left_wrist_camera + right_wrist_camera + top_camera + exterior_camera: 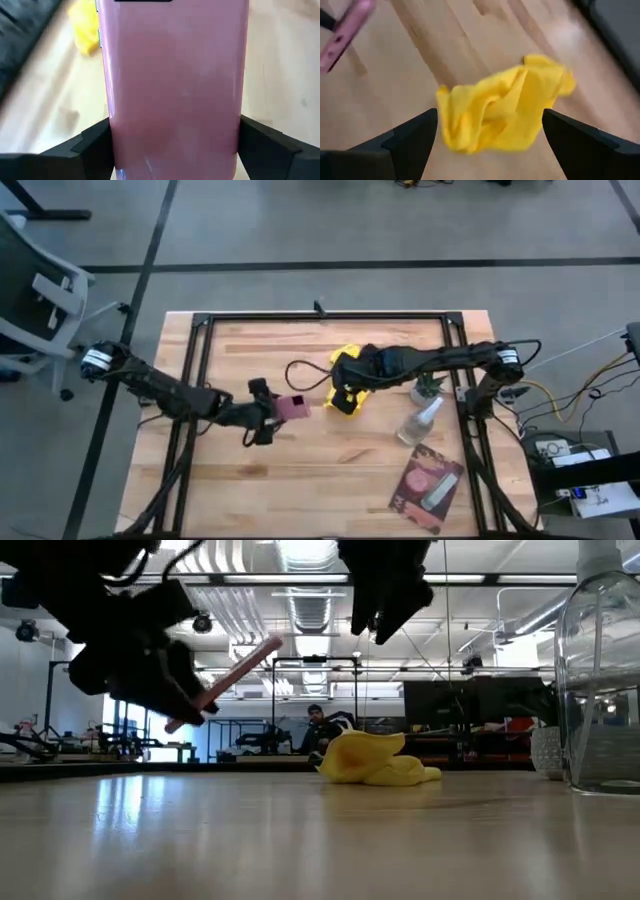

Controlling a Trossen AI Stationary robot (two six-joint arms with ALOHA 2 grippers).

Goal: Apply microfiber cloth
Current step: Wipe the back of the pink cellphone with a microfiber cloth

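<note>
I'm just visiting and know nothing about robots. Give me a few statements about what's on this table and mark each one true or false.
1. The left end effector holds a flat pink phone-like slab off the table. True.
2. The crumpled bright yellow microfiber cloth lies on the wooden table. True.
3. The right end effector is clamped on the cloth. False: it is open above the cloth, not touching.
4. The clear plastic spray bottle is in a gripper. False: it rests on the table.
</note>
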